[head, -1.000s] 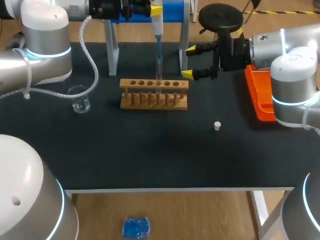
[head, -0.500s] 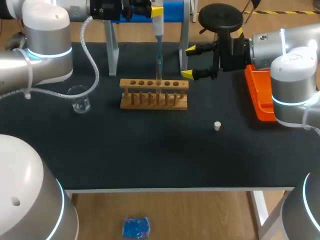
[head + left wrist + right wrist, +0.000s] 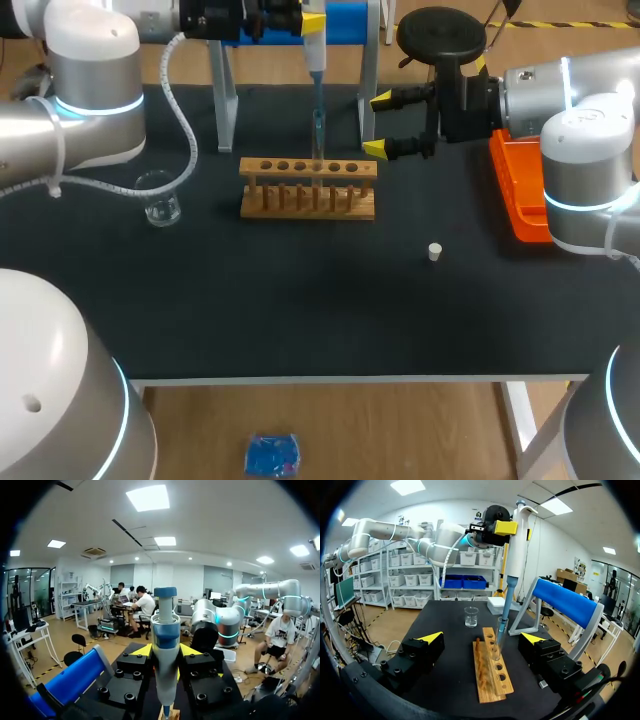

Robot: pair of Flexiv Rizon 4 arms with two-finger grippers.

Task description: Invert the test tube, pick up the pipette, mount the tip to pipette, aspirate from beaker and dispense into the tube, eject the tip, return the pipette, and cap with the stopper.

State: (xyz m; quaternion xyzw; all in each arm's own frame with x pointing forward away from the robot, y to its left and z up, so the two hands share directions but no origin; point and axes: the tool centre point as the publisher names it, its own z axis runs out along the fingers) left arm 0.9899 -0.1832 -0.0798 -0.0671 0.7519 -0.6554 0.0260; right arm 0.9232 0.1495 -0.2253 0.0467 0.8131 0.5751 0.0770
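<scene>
Head view: the left gripper (image 3: 313, 22) is at the far edge of the black table (image 3: 300, 300), clenched on the upper body of a white and blue pipette (image 3: 316, 55) that hangs straight down. Its lower end meets the test tube (image 3: 318, 148) standing in the wooden rack (image 3: 308, 190). That suggests liquid is being dispensed into the tube, and the upright hold keeps the tip in line with the narrow mouth. The right gripper (image 3: 378, 125) waits just beside the rack's right end, fingers spread and empty, probably to stay clear. The beaker (image 3: 160, 198) sits left of the rack, and the white stopper (image 3: 435, 252) lies well apart, nearer the front. An orange tray (image 3: 515, 190) lies by the right arm. The blue-barred stand (image 3: 345, 20) is behind the rack.

Left wrist view: the pipette (image 3: 165, 645) fills the middle, gripped from both sides between the yellow-tipped fingers (image 3: 142, 651). The head view hides this contact. Only a sliver of the rack (image 3: 173, 714) shows under it, and the tube is out of sight.

Right wrist view: this side-on view shows best how the pipette and tube meet. The pipette's tip (image 3: 503, 615) enters the top of the tube (image 3: 497, 645), in one of the rack's (image 3: 492, 675) middle holes. The right gripper's fingers (image 3: 432, 637) stand wide on either side of the rack, touching nothing. The beaker (image 3: 471, 616) sits beyond the rack. I cannot tell how much liquid the tube holds.
</scene>
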